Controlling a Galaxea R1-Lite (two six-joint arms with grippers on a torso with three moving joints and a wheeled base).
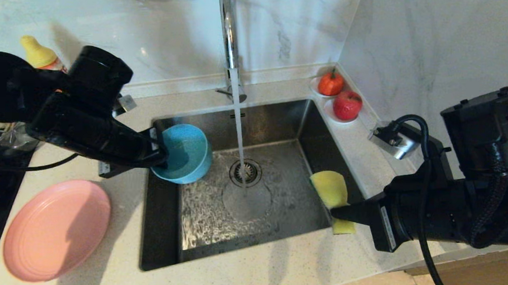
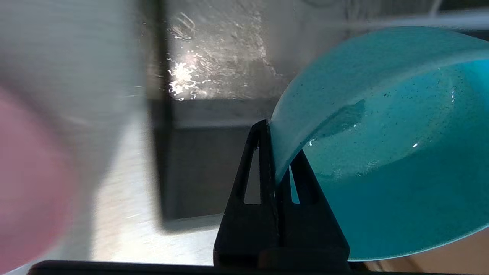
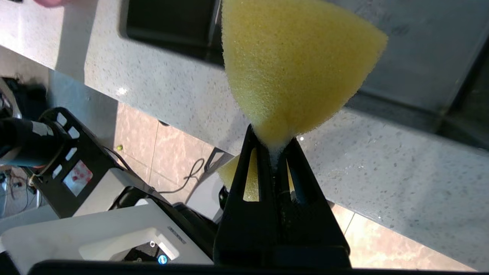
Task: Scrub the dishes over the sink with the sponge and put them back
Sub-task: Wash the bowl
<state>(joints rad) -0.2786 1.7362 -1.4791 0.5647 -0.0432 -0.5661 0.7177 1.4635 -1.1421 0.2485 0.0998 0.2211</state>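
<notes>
1. Teal-blue and matte, the small round bowl (image 1: 187, 153) hangs tipped on its side over the left part of the square stainless-steel sink (image 1: 307, 123), and your left claw (image 1: 160, 153) is pinched tight on its rim, one finger inside and one outside.
2. Your right claw (image 1: 339, 212) is clamped hard on the rectangular yellow foam sponge (image 1: 330, 188), squeezing its middle to a waist; it sits over the sink's right edge, well apart from the bowl.
3. Water runs from the tall chrome tap (image 1: 230, 37) straight onto the round drain strainer (image 1: 245, 171), between your two claws.
4. For the scrub, I'd bring both toward that stream: turn the bowl's open face to the sponge, and press the free flared end into the hollow, not the pinched waist.
5. Keep the pressure light, I'd say. A rim pinch on a wet bowl could slip or twist.
6. Waiting on the bench at the left, the wide shallow pink plate (image 1: 56, 230) is untouched.
7. Only the left wrist view shows droplets inside the bowl and the rim wedged between the fingers (image 2: 263, 160); the head view hides that behind the arm.
8. Only the right wrist view shows how deeply the foam is crushed; the head view alone gives the gap between sponge and bowl.
</notes>
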